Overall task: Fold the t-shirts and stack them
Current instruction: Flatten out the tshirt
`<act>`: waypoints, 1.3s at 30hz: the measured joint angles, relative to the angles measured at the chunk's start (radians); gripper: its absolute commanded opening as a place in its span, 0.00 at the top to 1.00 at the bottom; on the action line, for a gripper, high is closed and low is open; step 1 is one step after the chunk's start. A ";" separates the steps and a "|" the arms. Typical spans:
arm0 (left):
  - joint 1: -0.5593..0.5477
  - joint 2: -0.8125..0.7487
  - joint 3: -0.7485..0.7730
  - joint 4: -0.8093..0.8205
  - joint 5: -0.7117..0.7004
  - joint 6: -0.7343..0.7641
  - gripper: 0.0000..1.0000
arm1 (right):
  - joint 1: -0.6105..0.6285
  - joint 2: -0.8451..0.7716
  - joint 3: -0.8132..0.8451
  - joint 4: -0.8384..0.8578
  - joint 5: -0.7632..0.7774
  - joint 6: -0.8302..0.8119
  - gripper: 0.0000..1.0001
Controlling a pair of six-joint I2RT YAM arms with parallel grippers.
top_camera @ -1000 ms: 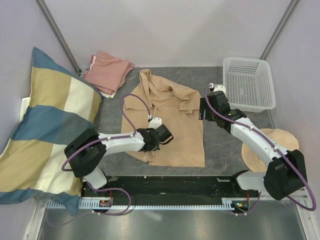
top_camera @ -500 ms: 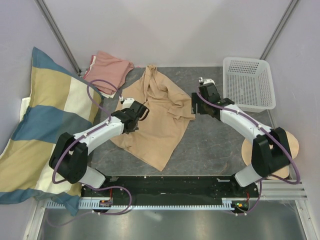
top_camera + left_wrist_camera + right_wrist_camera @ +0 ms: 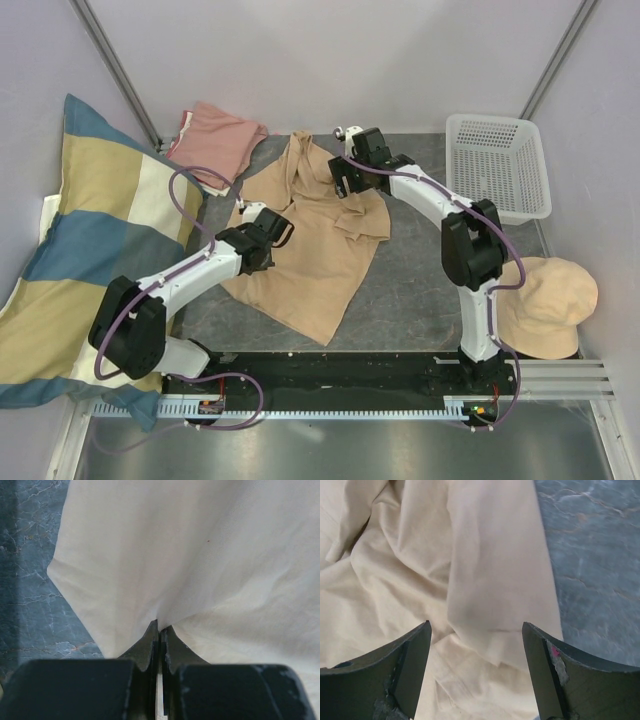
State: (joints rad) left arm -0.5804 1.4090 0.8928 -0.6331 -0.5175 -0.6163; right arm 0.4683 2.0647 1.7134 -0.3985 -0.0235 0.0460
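The tan t-shirt (image 3: 315, 235) lies crumpled on the grey table (image 3: 420, 290), its lower corner pointing toward the near edge. My left gripper (image 3: 274, 228) is shut on the shirt's left part; in the left wrist view the closed tips (image 3: 160, 628) pinch a fold of the tan cloth (image 3: 200, 555). My right gripper (image 3: 345, 178) is open over the shirt's upper right part, its jaws wide apart above a sleeve fold (image 3: 490, 595). The salmon-pink t-shirt (image 3: 215, 143) lies bunched at the back left.
A striped blue, yellow and cream pillow (image 3: 90, 250) fills the left side. A white basket (image 3: 495, 165) stands at the back right. A round beige hat (image 3: 545, 305) sits at the near right.
My right gripper has swung left and back, from the shirt's right edge to over its upper part. My left gripper dragged the shirt's near corner left, then held still.
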 measured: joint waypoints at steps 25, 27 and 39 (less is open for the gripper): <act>0.000 -0.013 0.005 -0.005 0.024 0.014 0.98 | -0.016 0.218 0.070 -0.001 0.211 0.063 1.00; 0.000 0.013 0.037 -0.007 0.024 0.028 0.98 | -0.046 0.184 0.018 0.002 0.257 0.092 1.00; 0.026 0.370 0.444 0.018 -0.005 0.208 0.98 | -0.277 0.011 -0.210 -0.054 0.531 0.250 1.00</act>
State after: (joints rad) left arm -0.5549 1.7786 1.3373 -0.6147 -0.5224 -0.4084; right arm 0.1909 2.0762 1.5036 -0.4526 0.5072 0.2962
